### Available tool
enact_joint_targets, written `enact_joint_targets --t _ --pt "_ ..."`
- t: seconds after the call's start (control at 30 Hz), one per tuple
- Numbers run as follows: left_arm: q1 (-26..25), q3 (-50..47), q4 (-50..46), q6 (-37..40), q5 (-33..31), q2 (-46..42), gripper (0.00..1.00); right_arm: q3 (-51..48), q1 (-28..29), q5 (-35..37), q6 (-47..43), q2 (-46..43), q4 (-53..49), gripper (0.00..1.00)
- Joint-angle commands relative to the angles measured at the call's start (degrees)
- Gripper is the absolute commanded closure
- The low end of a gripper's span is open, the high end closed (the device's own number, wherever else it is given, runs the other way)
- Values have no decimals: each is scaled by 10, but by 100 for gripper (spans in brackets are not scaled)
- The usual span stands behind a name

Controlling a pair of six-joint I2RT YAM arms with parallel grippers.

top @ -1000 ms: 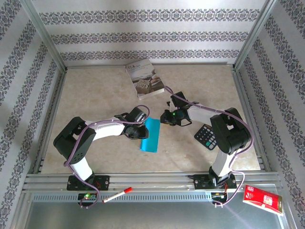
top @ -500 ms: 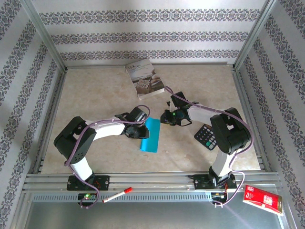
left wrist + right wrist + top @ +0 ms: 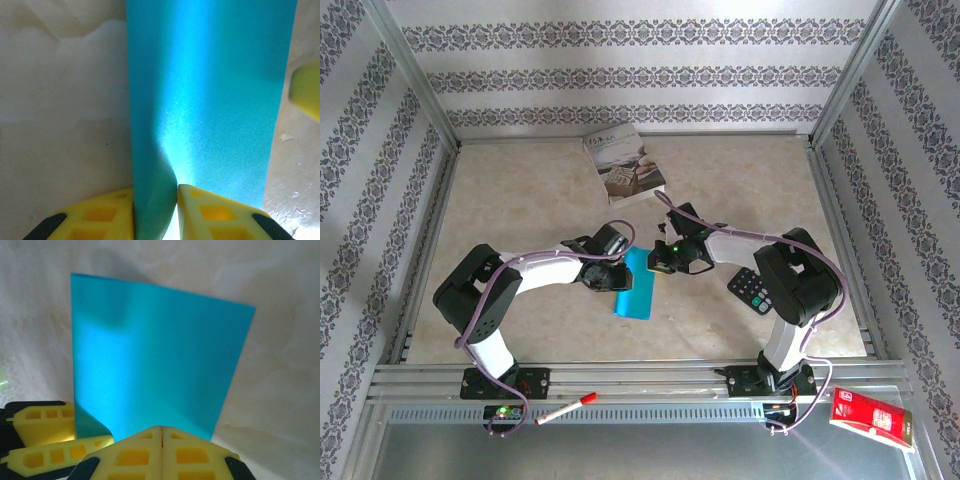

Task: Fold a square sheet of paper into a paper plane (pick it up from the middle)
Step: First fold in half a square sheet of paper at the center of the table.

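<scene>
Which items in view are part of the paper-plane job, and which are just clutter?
Job: folded teal paper sheet, left tool part open astride its edge, right tool.
Clutter: book, calculator, red marker, red packet.

Left arm, right arm: white links, black joints, purple cables; yellow latticed tool fingers.

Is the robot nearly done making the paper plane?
Not nearly. Done: the thin teal-blue sheet of paper looks folded into a narrow rectangle. In hand: the left jaws are part open astride one edge, and the right jaws are closed at another edge; whether they pinch it is unclear. Left: the pointed nose and the wings, since the corners in view are square.
</scene>
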Motion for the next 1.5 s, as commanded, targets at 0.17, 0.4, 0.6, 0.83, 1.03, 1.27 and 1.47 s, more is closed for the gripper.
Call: enact_joint_targets --t 0.17,0.4,0.6,0.83,1.03,1.27,1.47 --pt "-10 -20 -31 15 -26 41 74 -37 27 -9 41 -21 20 100" --pt "-10 -21 -31 16 -26 41 74 -46 32 -7 45 -26 23 100" --pt "-10 -21 -31 16 -26 41 75 -46 32 -6 44 -32 19 100" --pt "-11 -19 -32 18 -27 43 76 -37 29 -9 36 -30 11 100" --pt "-11 -19 -33 20 -28 45 78 -23 1 -10 22 -45 -7 100" --pt "-11 -17 -34 24 -28 48 78 -9 -40 -5 5 -67 -29 100" --pt "-11 -16 -35 25 -29 51 77 2 -62 1 -10 -76 -47 100"
